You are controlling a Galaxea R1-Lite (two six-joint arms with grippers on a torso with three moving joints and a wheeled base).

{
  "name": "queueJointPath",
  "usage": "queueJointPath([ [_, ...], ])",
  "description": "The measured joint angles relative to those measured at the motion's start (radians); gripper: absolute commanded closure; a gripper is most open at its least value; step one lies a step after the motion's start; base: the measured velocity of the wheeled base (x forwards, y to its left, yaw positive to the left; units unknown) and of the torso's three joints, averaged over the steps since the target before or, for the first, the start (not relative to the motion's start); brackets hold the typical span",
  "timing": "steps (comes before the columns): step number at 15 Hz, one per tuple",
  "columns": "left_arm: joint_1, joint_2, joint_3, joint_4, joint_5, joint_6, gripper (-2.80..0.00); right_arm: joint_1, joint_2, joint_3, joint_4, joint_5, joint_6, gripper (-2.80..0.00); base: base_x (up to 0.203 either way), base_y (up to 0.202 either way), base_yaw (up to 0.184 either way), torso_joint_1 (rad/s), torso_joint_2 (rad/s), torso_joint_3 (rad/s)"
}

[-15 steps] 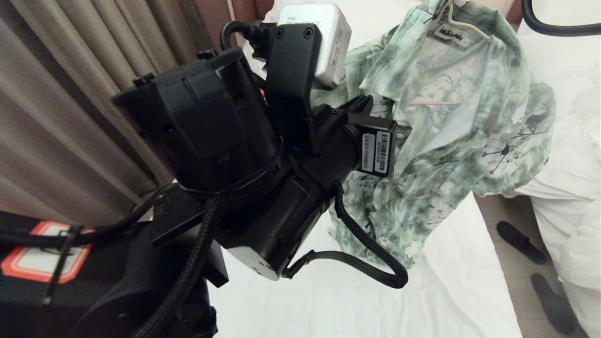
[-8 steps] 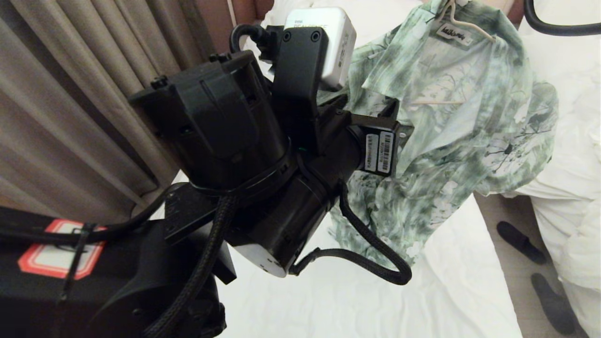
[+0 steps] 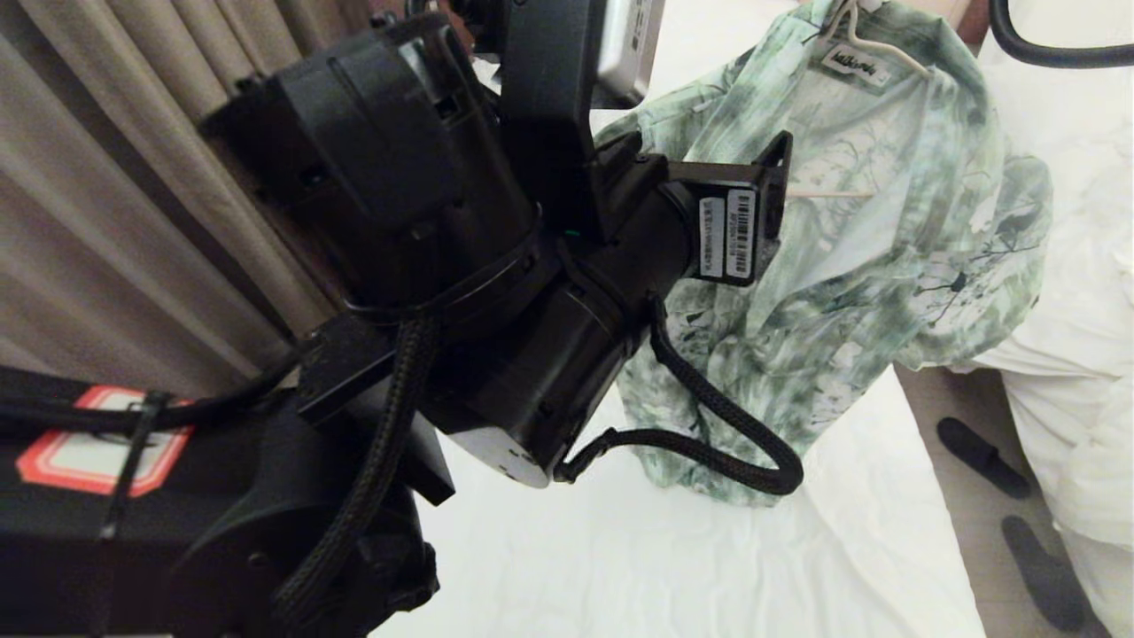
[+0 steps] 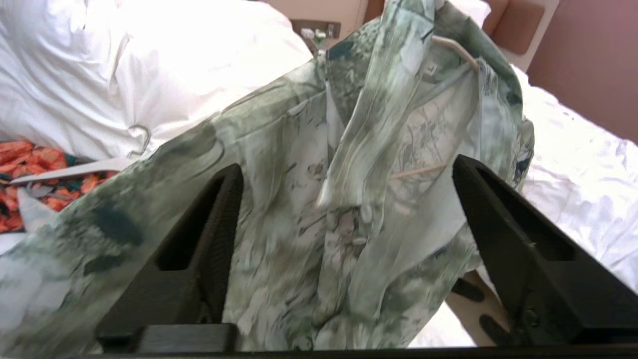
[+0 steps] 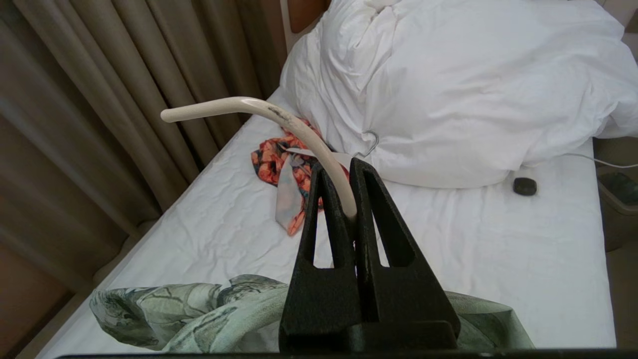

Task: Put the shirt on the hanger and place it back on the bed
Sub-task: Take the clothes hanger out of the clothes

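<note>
My left claw (image 4: 344, 199) stands wide, its two dark fingers (image 4: 199, 244) spread on either side of the shirt (image 3: 850, 266) with nothing gripped between them; the cloth hangs just beyond the fingertips. My left arm fills the left half of the head view, close against the shirt's left side.

My right claw (image 5: 349, 194) is pinched tight on the hook of the hanger (image 5: 279, 119), which curves up and away from the fingers towards the curtain (image 5: 99, 99).

The shirt hangs on the hanger (image 3: 873, 44), collar label up, front open, with the hanger's cream bar showing across the inside of the back. It hangs over the right edge of the bed (image 3: 691, 558), its lower hem bunched and resting on the white sheet.

Towards the head of the bed an orange-red garment (image 5: 279, 164) lies on the sheet beside the bunched duvet (image 5: 448, 89), with a white hanger (image 5: 344, 154) lying on it.
</note>
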Motion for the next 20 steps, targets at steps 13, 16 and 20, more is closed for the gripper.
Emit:
queueJointPath([
  [13,-0.050,0.105,-0.118,0.001,-0.013,-0.001,-2.80,0.022,-0.007,0.002,0.001,0.000,-0.001,0.00,0.000,0.000,0.000,0.000,0.00,0.000],
  [16,-0.053,0.127,-0.132,0.000,-0.013,0.000,0.00,0.037,-0.007,0.003,0.002,-0.001,-0.001,0.00,0.000,0.000,0.000,0.000,0.00,0.000],
  [20,-0.053,0.134,-0.149,0.000,-0.025,0.001,0.00,0.045,-0.010,0.013,0.001,-0.002,-0.001,0.00,0.000,0.000,0.000,0.000,0.00,0.000],
])
